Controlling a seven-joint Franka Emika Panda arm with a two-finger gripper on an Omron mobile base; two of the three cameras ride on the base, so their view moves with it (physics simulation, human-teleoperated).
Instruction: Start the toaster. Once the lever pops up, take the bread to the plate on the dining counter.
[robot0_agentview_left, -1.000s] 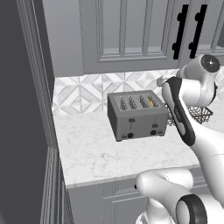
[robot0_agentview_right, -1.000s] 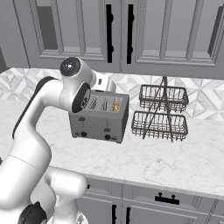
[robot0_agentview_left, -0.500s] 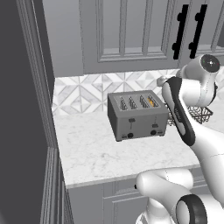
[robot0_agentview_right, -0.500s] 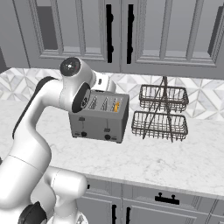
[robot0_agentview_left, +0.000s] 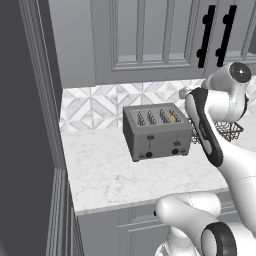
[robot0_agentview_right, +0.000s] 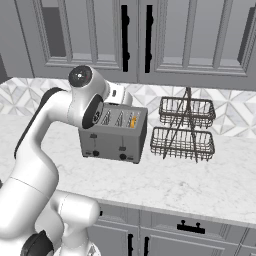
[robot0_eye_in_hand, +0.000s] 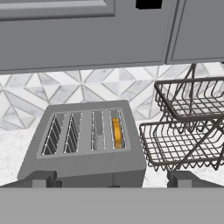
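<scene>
The grey four-slot toaster (robot0_agentview_left: 157, 134) (robot0_agentview_right: 116, 135) (robot0_eye_in_hand: 83, 151) stands on the marble worktop against the tiled backsplash. Of its two dark levers (robot0_agentview_left: 150, 137), the left sits high on the front and the right is pushed down, with dark knobs (robot0_agentview_left: 148, 154) below. The bread (robot0_eye_in_hand: 116, 133) (robot0_agentview_left: 172, 116) (robot0_agentview_right: 133, 120) sits upright in the rightmost slot, its orange-tan edge showing. My gripper (robot0_eye_in_hand: 113, 181) hovers above and clear of the toaster. It is open, with its fingertips (robot0_eye_in_hand: 43, 178) far apart and nothing between them. The plate and the dining counter are out of view.
A dark two-tier wire basket rack (robot0_agentview_right: 182, 131) (robot0_eye_in_hand: 188, 127) (robot0_agentview_left: 227, 131) stands just right of the toaster. Grey wall cabinets (robot0_agentview_right: 135, 35) hang above. A tall dark panel (robot0_agentview_left: 25, 125) bounds the worktop (robot0_agentview_left: 115, 175) on the left.
</scene>
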